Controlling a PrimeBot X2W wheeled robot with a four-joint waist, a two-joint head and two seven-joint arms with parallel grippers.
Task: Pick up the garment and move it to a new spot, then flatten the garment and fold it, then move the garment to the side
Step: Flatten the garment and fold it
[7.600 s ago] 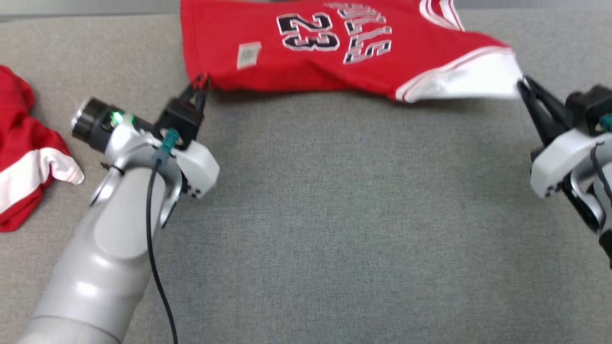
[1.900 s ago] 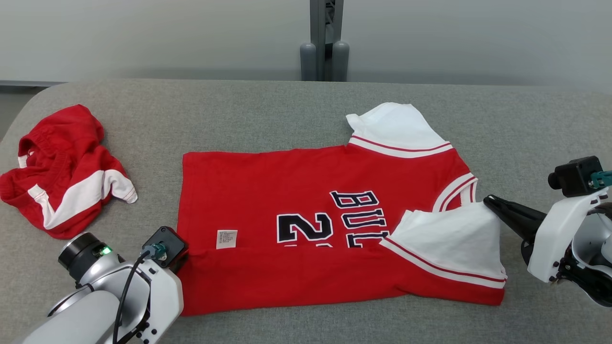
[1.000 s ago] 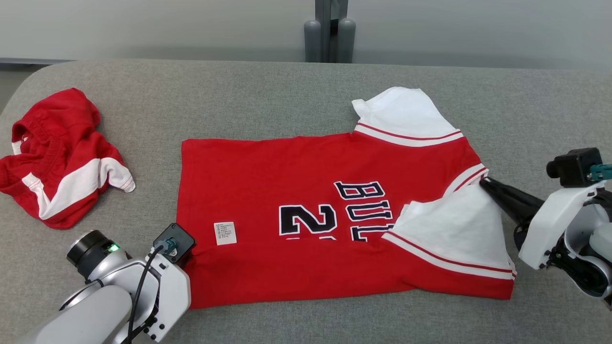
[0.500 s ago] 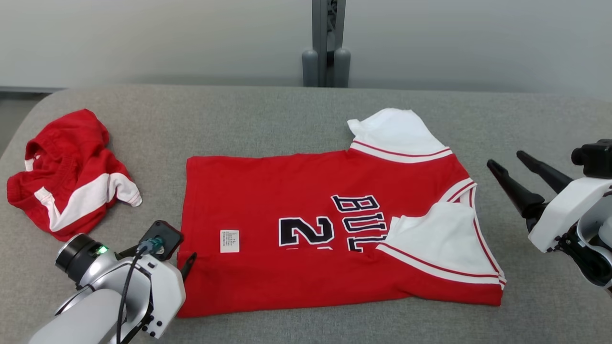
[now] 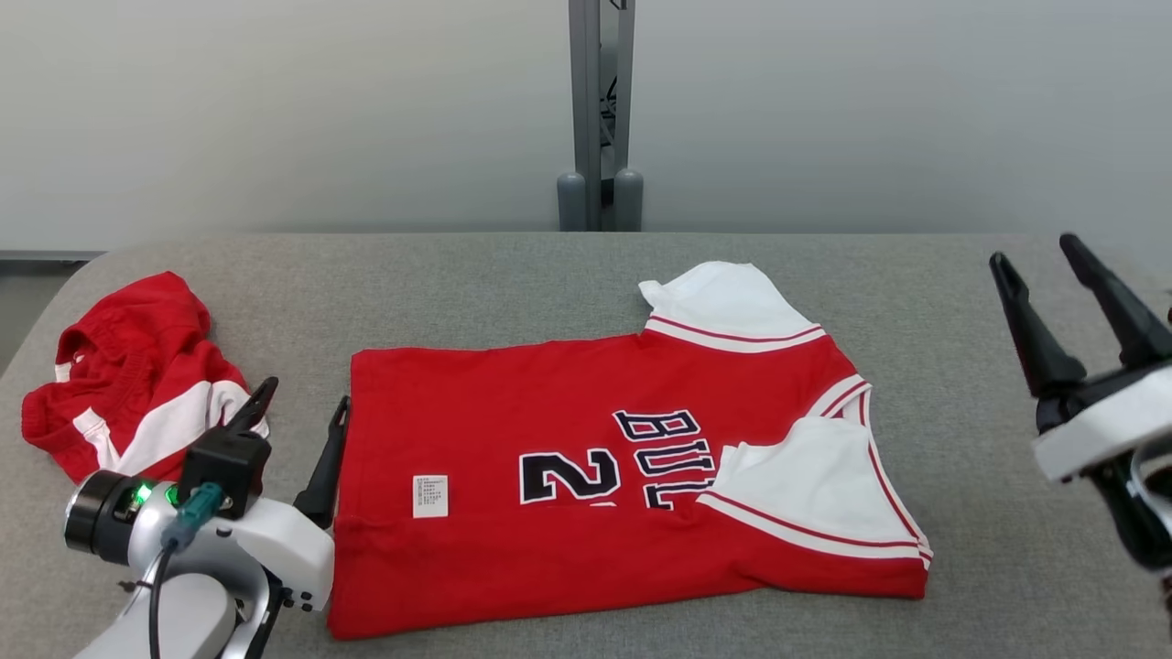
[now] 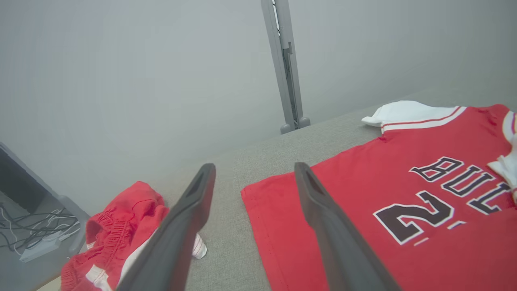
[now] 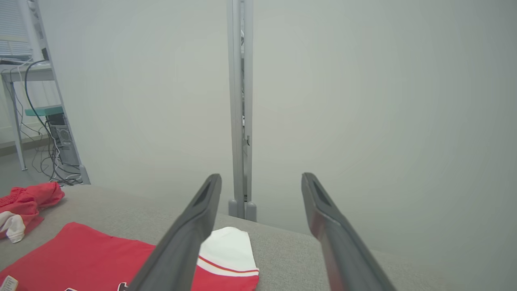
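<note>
The red jersey lies flat on the grey table, about midway along it and closer to the near edge. Its long axis runs left to right, hem toward the table's left end and collar toward the right. Its near long edge is turned up over the front, cutting off the bottom of the "2" and "BUL" print. The near sleeve is folded in on top, while the far sleeve sticks out toward the far edge.

The left gripper has its 2 fingers spread wide and empty, just beside the hem. The right gripper, equally wide and empty, is held high, well apart from the collar end, by the table's right edge. Each arm therefore has 1 end of the jersey on its own side, the left much nearer. The far long edge looks like the next part to fold. Crumpled red shorts sit near the left edge.
</note>
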